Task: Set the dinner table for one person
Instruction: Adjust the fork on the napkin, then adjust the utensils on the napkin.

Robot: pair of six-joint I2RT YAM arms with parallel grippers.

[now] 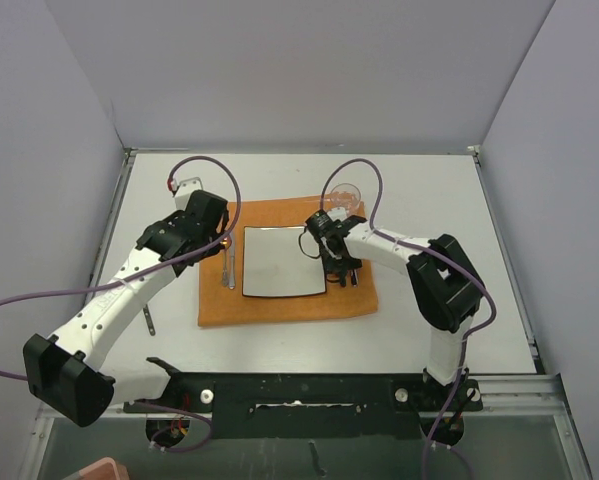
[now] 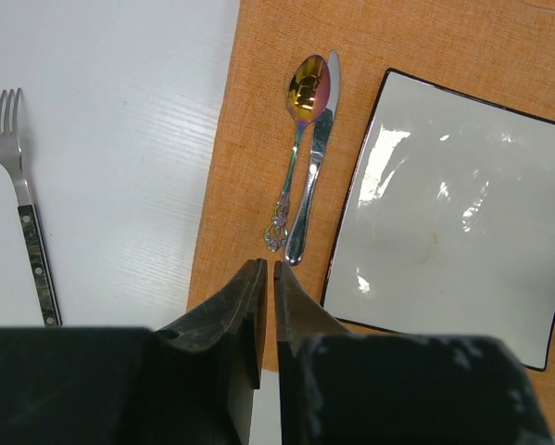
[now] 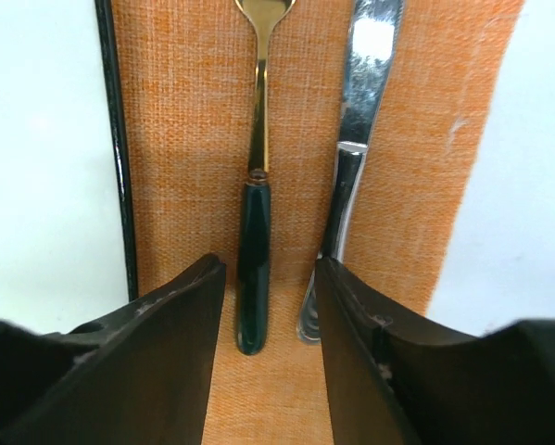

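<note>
Top external view first: dinner table (image 1: 429, 200) under everything, white and wide, arms bolted at its near edge. At the middle, an orange mat (image 1: 279, 310) with a square white plate (image 1: 282, 262) on top. Left of the plate, on the mat: a rainbow spoon (image 2: 300, 139) touching a silver knife (image 2: 319, 158). Off the mat, out on bare table: a fork (image 2: 18, 195), so probably not finished on that side. Right of the plate: a green-handled piece (image 3: 253, 260) and a second knife (image 3: 351, 167), parallel, close but apart. Can't tell spoon or fork on the green one, head out of frame.

On to the right gripper (image 3: 270, 269): spread, hanging right over the green handle, pinching nothing. As for the left gripper (image 2: 269, 278): pressed nearly together, empty, over the mat's left edge.

Looks like a tidy-up or pick on the green-handled piece. So: come straight down, keep the handle centred between the fingers, watch the second knife just beside the outer finger, stay off the plate rim, close gently.
</note>
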